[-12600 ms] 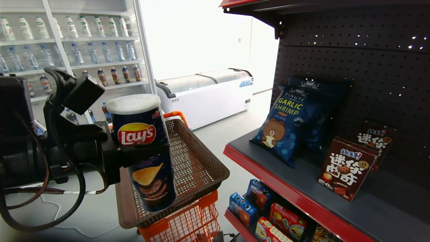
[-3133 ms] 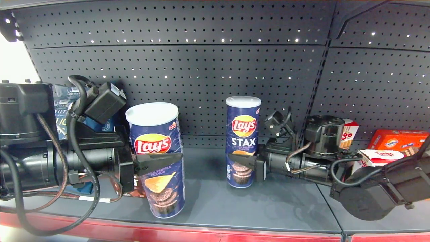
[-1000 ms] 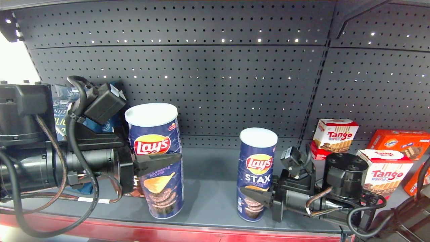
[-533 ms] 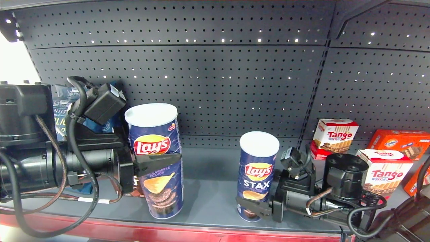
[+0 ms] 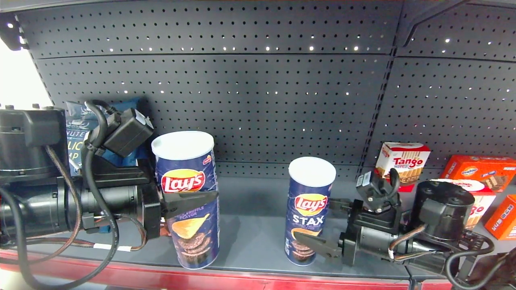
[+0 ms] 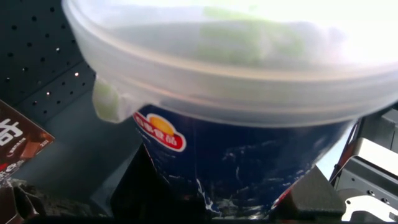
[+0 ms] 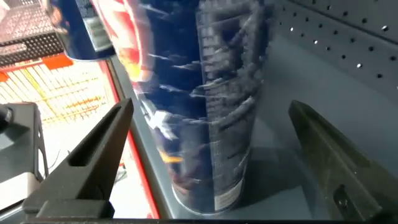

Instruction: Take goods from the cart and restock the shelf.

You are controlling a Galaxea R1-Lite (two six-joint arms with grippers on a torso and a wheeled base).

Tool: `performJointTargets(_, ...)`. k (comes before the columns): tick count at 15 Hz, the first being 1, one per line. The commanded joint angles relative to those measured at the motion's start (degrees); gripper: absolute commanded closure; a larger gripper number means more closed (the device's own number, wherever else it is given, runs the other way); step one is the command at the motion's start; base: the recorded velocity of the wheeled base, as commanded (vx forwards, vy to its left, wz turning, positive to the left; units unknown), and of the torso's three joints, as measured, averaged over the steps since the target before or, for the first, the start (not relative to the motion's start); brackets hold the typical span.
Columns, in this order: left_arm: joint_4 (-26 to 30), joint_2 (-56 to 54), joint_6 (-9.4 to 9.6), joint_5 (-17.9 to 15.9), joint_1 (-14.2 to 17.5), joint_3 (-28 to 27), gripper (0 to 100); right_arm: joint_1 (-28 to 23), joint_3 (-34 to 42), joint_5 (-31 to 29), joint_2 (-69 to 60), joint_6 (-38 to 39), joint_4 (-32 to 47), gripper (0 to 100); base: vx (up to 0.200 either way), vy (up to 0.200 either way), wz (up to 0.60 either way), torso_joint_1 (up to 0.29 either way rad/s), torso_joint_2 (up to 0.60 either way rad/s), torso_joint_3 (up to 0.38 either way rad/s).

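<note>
Over the last half second the right gripper [image 5: 318, 223] has backed off. Its jaws are now spread either side of the tall dark-blue cardboard crisp tube with a white plastic lid [image 5: 309, 201], which stands upright between them; in the right wrist view neither finger seems to touch it. The left gripper [image 5: 189, 198] has sunk a little and stays clamped round the waist of a matching dark-blue crisp tube [image 5: 185, 179]. I cannot tell whether that tube's base has touched down.

The right gripper's near finger lies close in front of the standing tube's foot. A sideways sweep on withdrawal would likely clip it, and so tall and narrow a tube should tip easily. The left gripper's tube sits close to the front lip, so if released there it could topple off.

The dark grey metal shelf [image 5: 250, 237] looks smooth, with a perforated back panel [image 5: 258, 100]. Beyond the right gripper stands a red-and-white wafer box [image 5: 401, 161], behind the left gripper a blue snack bag [image 5: 78, 121], and below the lip the orange wire cart [image 7: 62, 87].
</note>
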Motion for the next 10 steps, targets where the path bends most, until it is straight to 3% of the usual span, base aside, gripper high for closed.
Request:
performJointTargets(1, 0.0, 0.0, -0.01, 0.0, 0.0, 0.1, 100, -0.2, 0.8, 0.1, -5.4, -0.1, 0.2, 0, 0.0, 0.0, 0.0, 0.0, 0.0, 0.0)
performJointTargets(6, 0.0, -0.4, -0.01, 0.0, 0.0, 0.4, 100, -3.3, 3.9, 0.4, -9.0, -0.1, 0.0, 0, 0.0, 0.0, 0.0, 0.0, 0.0, 0.0)
performJointTargets(10, -0.1, -0.7, -0.01, 0.0, 0.0, 1.7, 100, -2.7, 6.7, 0.6, -14.8, -0.1, 0.2, 0, 0.0, 0.0, 0.0, 0.0, 0.0, 0.0)
